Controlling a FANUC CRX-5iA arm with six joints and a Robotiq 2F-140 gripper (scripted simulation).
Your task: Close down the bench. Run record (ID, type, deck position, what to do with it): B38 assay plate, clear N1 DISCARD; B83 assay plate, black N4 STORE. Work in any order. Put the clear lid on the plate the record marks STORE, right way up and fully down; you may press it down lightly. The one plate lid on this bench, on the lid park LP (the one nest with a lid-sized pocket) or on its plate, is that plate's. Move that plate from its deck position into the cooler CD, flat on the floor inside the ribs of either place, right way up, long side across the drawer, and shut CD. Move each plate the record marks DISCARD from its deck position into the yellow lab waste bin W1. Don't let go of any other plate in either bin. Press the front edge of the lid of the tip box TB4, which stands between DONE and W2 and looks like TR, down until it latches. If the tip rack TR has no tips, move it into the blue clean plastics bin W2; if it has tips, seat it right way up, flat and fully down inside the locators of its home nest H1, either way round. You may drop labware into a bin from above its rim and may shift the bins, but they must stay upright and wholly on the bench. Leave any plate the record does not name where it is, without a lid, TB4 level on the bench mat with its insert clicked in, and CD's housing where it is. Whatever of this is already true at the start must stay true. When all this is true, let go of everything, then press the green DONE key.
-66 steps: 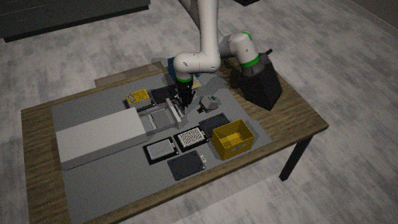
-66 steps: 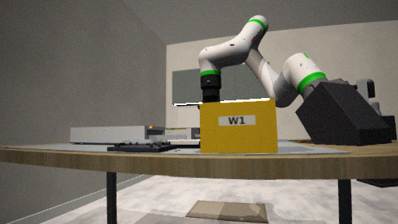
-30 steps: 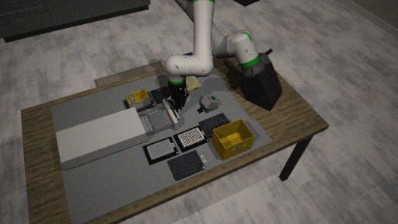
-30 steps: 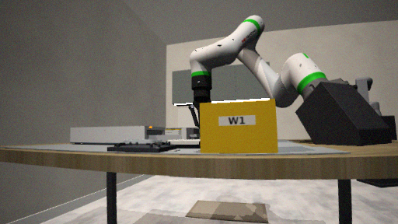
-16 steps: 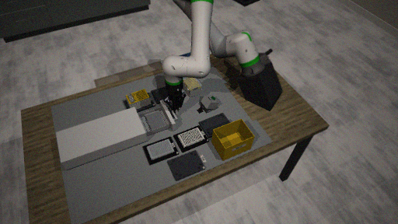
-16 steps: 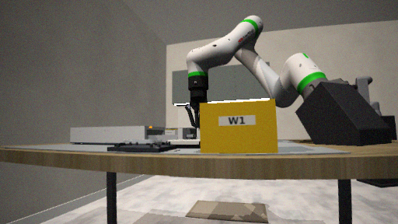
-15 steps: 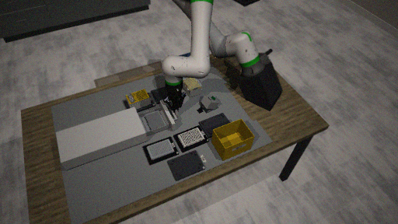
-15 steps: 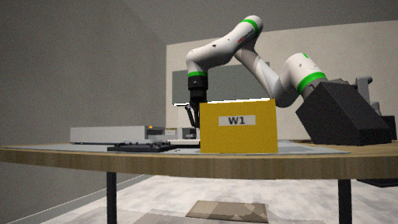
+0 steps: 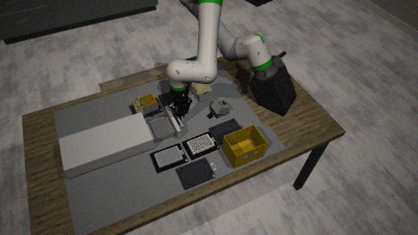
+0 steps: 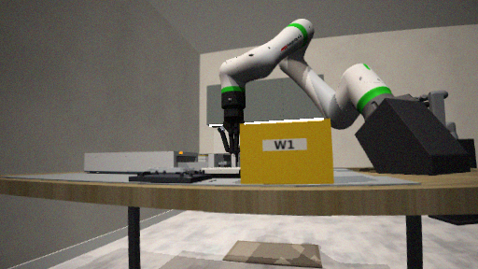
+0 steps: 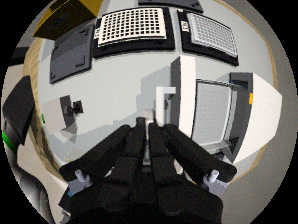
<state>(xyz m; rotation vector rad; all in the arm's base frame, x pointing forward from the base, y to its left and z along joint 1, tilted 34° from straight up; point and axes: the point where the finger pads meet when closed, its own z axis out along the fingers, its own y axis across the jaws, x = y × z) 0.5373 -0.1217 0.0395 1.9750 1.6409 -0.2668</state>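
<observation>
Black and closed on nothing, the pincer (image 9: 180, 111) hangs low over the front of the open cooler drawer (image 9: 162, 127), its fingers pressed together and pointing down at the grey mat. The drawer comes out of the white cooler housing (image 9: 106, 139), and its long side runs across the way it slides. Seen from the top, two assay plates lie side by side near the table (image 9: 310, 122) front, with parallel long axes: one with a white face full of dark wells (image 9: 199, 144) and one greyer (image 9: 168, 157). The yellow bin W1 (image 9: 244, 145) stands just beside the first plate, upright, with its long side almost along the table edge. Only the top view shows a rack with yellow tips (image 9: 146, 100) behind the drawer. The exterior view shows the plates only edge-on, left of W1 (image 10: 286, 150), but shows its label. The wrist view shows both plates (image 11: 132, 27) ahead of the fingertips, well apart from them.
</observation>
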